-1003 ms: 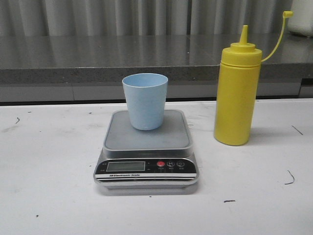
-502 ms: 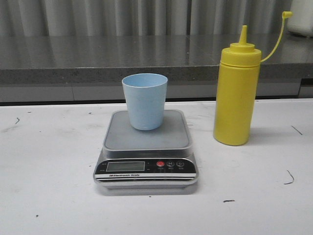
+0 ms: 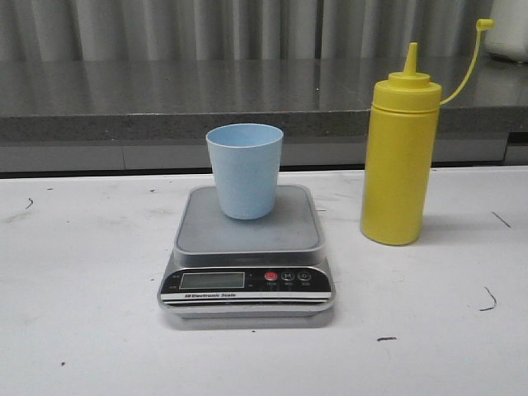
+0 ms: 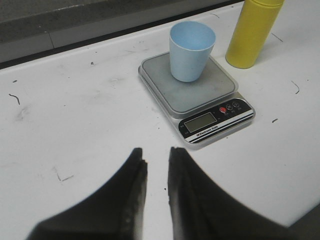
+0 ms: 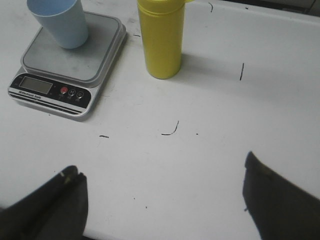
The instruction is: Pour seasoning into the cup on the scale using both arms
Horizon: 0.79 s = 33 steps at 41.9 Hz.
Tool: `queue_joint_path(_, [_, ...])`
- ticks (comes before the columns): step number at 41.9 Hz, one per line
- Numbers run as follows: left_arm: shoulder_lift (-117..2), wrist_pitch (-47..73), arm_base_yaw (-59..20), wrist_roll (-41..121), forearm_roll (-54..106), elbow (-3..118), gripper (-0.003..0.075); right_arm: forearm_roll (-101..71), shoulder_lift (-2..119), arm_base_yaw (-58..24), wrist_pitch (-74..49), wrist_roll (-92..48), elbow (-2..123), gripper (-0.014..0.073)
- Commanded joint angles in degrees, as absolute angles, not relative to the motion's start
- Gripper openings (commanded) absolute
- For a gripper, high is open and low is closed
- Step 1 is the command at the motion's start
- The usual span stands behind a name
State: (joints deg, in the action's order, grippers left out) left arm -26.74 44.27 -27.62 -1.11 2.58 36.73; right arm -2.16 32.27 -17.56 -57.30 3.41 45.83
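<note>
The pale blue cup (image 3: 244, 170) stands upright on the silver platform of the scale (image 3: 247, 247) at the table's middle. The yellow seasoning bottle (image 3: 399, 157) stands upright to the scale's right, its cap dangling on a thin strap. Neither gripper shows in the front view. In the left wrist view my left gripper (image 4: 156, 150) hovers over bare table short of the scale (image 4: 197, 95) and cup (image 4: 191, 50), its fingers a narrow gap apart and empty. In the right wrist view my right gripper (image 5: 161, 162) is wide open and empty, well short of the bottle (image 5: 161, 40).
A white table (image 3: 82, 272) with small dark scuff marks carries everything. A grey ledge (image 3: 165, 99) and a corrugated wall run behind it. A white object (image 3: 507, 37) sits at the far right on the ledge.
</note>
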Motion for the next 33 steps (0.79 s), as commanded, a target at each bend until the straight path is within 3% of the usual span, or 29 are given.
queue_joint_path(1, [-26.9, 40.1, -27.7, -1.4, 2.9, 38.2, 0.0112, -2.6, 32.4, -17.5, -53.3, 3.3, 47.8, 0.0647])
queue_joint_path(14, [-26.9, 40.1, -27.7, -1.4, 2.9, 38.2, 0.0112, 0.0, 32.4, -17.5, -53.4, 3.3, 47.8, 0.0626])
queue_joint_path(19, [-26.9, 40.1, -27.7, -1.4, 2.9, 38.2, 0.0112, 0.0, 32.4, -17.5, -53.4, 3.3, 47.8, 0.0463])
queue_joint_path(27, [-26.9, 40.1, -27.7, -1.4, 2.9, 38.2, 0.0112, 0.0, 32.4, -17.5, -53.4, 3.3, 47.8, 0.0031])
queue_joint_path(30, [-26.9, 40.1, -27.7, -1.4, 2.9, 38.2, 0.0111, 0.0, 32.4, -17.5, -53.4, 3.3, 47.8, -0.0068])
queue_joint_path(33, [-26.9, 40.1, -27.7, -1.4, 2.9, 38.2, 0.0081, 0.0, 32.4, -17.5, -53.4, 3.3, 47.8, -0.0063])
